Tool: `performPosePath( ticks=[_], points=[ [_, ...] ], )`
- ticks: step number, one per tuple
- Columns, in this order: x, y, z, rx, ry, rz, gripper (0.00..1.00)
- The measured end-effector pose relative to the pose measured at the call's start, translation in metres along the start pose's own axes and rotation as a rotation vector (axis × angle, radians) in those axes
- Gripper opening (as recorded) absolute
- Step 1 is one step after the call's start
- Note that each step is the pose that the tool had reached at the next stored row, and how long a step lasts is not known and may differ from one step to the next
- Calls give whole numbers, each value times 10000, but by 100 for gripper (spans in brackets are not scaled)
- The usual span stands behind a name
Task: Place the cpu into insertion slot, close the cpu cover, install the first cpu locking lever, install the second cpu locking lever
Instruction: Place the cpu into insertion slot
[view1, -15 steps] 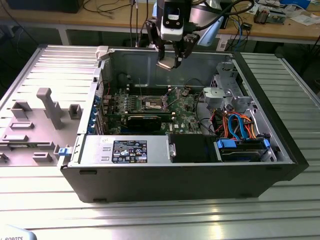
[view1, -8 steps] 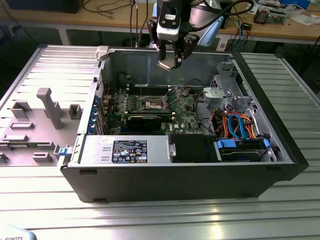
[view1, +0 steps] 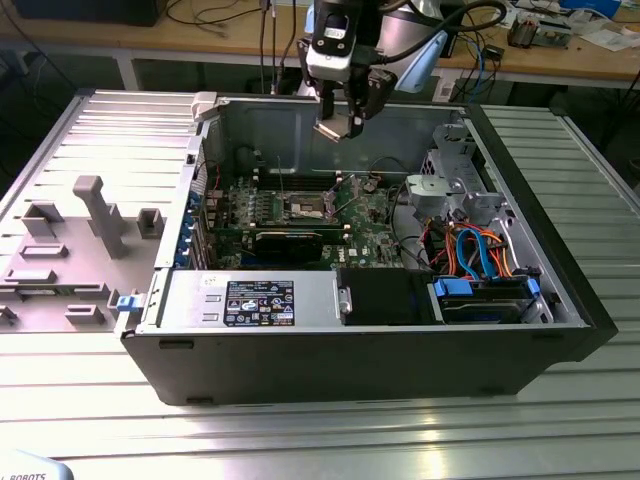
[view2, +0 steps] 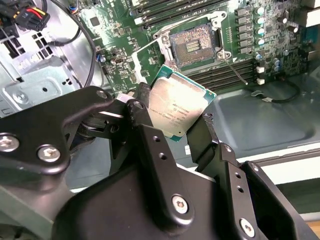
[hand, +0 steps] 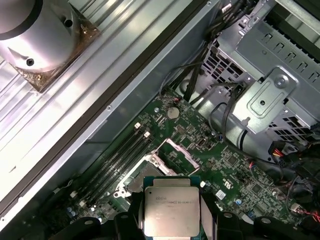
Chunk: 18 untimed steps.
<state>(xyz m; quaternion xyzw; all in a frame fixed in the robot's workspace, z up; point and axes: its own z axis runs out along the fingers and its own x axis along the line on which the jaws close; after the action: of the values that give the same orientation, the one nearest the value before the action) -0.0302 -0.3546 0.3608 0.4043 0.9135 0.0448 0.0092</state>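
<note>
Starting at the exterior view's left, you have a grey moulded plastic fixture (view1: 92, 228) with blocky uprights, lying on the ribbed metal table (view1: 300, 440). Next to it is the open computer case (view1: 350, 350), a dark sheet-metal box. On its floor lies the green motherboard (view1: 350, 215), crowded with small parts.

Near the board's middle is the insertion slot (view2: 194, 44), a square socket with a dark pinned centre and a shiny metal rim. It has nothing in it. In the first wrist view, the cpu cover (hand: 178, 151), a thin silvery frame with a large window, seems swung back off the socket, beside the long memory slots (hand: 117, 160).

Your gripper (view1: 342, 125) hangs over the case, above the board near the rear wall. Its matte black fingers (view2: 141, 112) are clamped on the cpu (view2: 180, 107), one on each of two opposite edges. The gap between them is just the width of the chip. The cpu is a flat square with a brushed silvery-grey lid on a green edge. It is held tilted, clear of the socket and touching nothing but the fingers.

Towards the exterior view's right are a perforated metal drive cage (view1: 450, 185) and orange and blue cables (view1: 480, 250).
</note>
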Motion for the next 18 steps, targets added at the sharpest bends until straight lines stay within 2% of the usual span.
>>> performPosePath(
  ticks=[3,18],
  points=[
    [0,0,1,-7,-30,343,54],
    [0,0,2,-30,-135,1507,54]
  ],
)
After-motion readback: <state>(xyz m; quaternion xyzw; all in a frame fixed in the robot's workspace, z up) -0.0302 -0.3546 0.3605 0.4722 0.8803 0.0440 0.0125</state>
